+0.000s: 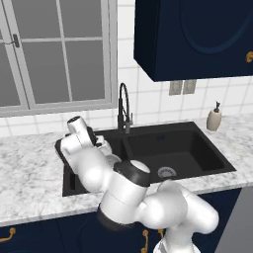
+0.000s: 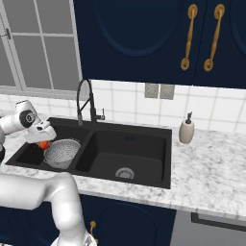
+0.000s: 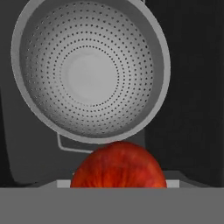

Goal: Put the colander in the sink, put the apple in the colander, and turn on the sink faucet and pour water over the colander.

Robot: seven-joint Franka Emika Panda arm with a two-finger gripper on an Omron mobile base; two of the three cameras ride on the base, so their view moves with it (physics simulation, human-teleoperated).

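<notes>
Perforated matt grey metal colander [image 3: 92, 72], glossy red apple [image 3: 118, 165], matt black sink [image 2: 144, 149]

White-grey marble desk [image 2: 211, 168], black double-basin sink [image 2: 144, 180] set into it. Beige soap dispenser [image 2: 186, 129] stands on desk, right of sink. Colander [image 2: 62, 153] sits in left basin.

Colander [image 2: 61, 153] in sink's [image 2: 144, 178] left basin

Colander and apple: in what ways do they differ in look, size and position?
The colander is light grey and full of small holes; the apple is red-orange and smooth. The colander is much wider than the apple. The colander sits in the sink, while the apple hangs above its rim at the claw. Both are round.
</notes>
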